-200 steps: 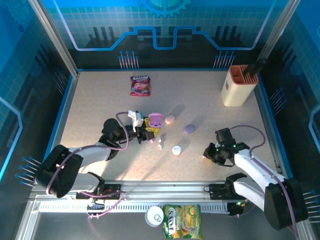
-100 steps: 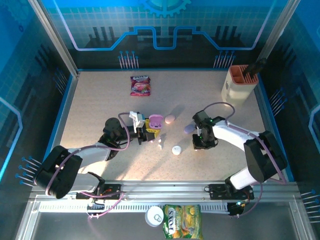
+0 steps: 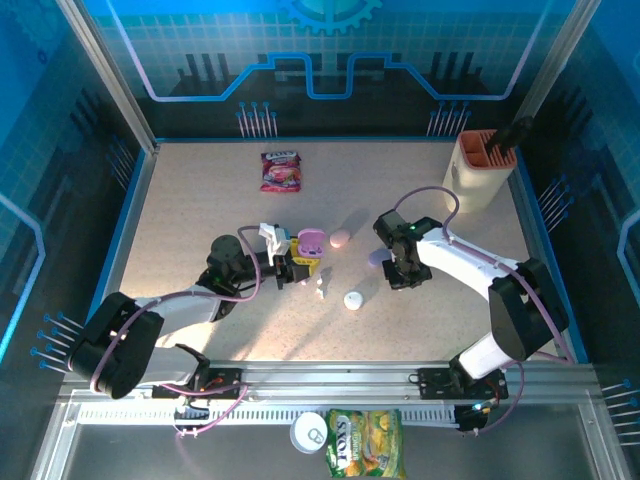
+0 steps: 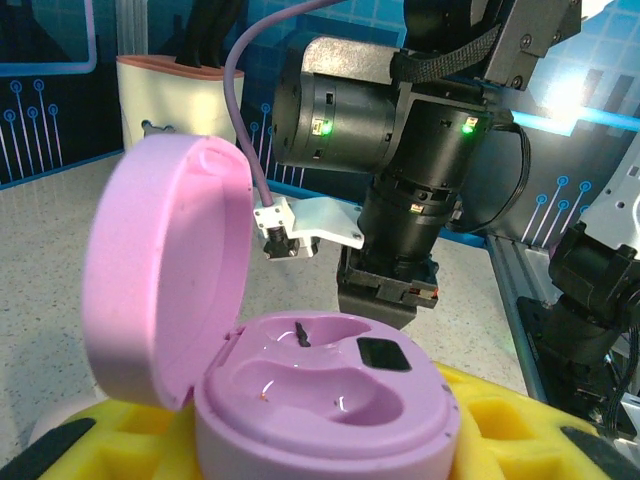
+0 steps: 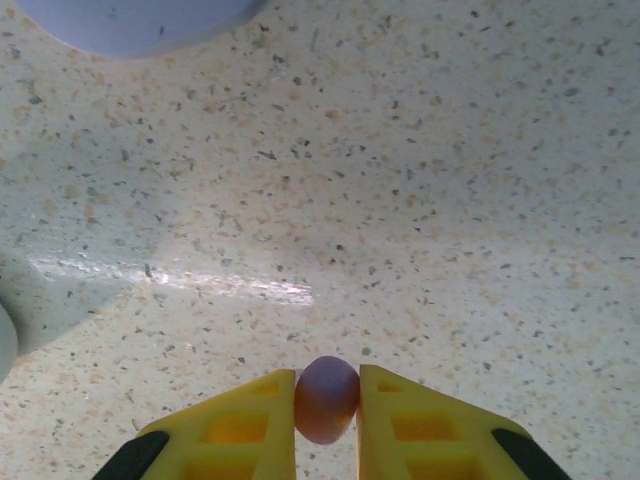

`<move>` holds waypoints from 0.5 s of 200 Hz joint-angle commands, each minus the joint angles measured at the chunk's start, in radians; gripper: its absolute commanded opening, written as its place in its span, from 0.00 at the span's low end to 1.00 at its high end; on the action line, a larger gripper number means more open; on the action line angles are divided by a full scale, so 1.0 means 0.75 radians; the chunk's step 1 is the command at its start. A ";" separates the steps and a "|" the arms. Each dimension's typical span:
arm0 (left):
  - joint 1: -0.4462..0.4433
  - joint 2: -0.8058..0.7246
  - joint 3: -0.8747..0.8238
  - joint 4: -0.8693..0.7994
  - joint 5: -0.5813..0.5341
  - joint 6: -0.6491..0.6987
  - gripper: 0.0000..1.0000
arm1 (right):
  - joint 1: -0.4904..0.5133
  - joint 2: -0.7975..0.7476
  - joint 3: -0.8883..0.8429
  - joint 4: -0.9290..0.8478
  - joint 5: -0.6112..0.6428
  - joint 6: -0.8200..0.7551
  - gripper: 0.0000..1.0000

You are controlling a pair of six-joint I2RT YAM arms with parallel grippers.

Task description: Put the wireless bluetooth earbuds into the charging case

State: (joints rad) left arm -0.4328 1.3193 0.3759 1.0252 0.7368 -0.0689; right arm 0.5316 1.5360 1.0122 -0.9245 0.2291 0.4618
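- While the right gripper [image 5: 327, 396] pinches it between yellow fingers [image 5: 250, 425], a tiny purple plastic earbud [image 5: 326, 402] hangs over the speckled table [image 5: 450, 200];
- left gripper [image 3: 300, 264] clamps the open pink pebble-shaped charging case [image 4: 320, 395], lid upright;
- beyond, a cream holder [image 3: 478, 182]

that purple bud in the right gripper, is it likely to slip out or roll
Probably slippery: the purple bud looks smooth and rounded, and the right gripper pinches it only at the tips, so it may squirt out. Being so tiny beside the yellow fingers, it is likely very light. Dropped, it would probably roll.
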 commanded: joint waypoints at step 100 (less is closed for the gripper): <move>0.011 0.089 0.038 -0.043 0.094 0.096 0.35 | 0.268 -0.220 0.368 0.044 -0.218 -0.319 0.17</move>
State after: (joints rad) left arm -0.4328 1.3666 0.3775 0.9951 0.7528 -0.0238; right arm 0.6746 1.3994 1.1919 -0.9146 0.1471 0.3195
